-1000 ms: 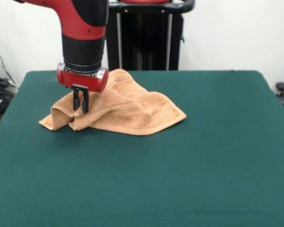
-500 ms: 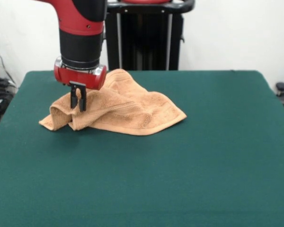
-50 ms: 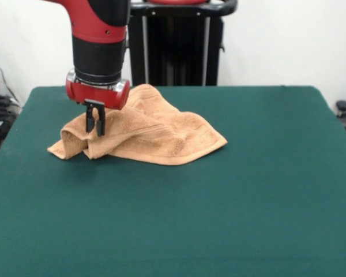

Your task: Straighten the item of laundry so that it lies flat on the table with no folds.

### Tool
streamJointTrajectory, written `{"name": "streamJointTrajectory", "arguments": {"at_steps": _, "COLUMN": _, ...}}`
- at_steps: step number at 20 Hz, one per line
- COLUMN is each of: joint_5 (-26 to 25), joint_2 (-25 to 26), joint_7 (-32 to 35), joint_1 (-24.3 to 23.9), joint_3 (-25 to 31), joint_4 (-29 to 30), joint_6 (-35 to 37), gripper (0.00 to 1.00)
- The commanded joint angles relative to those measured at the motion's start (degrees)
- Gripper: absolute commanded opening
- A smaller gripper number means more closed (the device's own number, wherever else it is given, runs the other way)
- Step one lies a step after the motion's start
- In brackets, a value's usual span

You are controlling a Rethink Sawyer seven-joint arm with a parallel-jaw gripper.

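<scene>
— So, where does the orange-tan terry towel (image 3: 147,131) lie?
— Crumpled at upper left of the dark green felt table (image 3: 230,219); the black two-fingered gripper (image 3: 95,130) is pinched together on a raised fold.
— Risk?
— Probably a thin grip; the fold could slip free, staying bunched.

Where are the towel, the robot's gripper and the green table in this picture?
towel (image 3: 161,135): front view, on its rumpled middle.
gripper (image 3: 96,122): front view, between its black fingertips.
table (image 3: 219,208): front view, on bare green cloth.
</scene>
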Motion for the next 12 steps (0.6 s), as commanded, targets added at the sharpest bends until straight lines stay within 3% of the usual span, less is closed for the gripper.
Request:
{"name": "streamJointTrajectory", "arguments": {"at_steps": 1, "joint_5": -0.2, "joint_2": 1.0, "joint_7": 5.4, "joint_1": 2.0, "joint_3": 3.7, "joint_4": 5.2, "joint_6": 1.7, "gripper": 0.0}}
{"name": "streamJointTrajectory", "arguments": {"at_steps": 12, "joint_5": 0.0, "joint_2": 0.7, "joint_7": 6.2, "joint_1": 2.4, "joint_3": 3.2, "joint_4": 5.3, "joint_6": 1.4, "gripper": 0.0}}
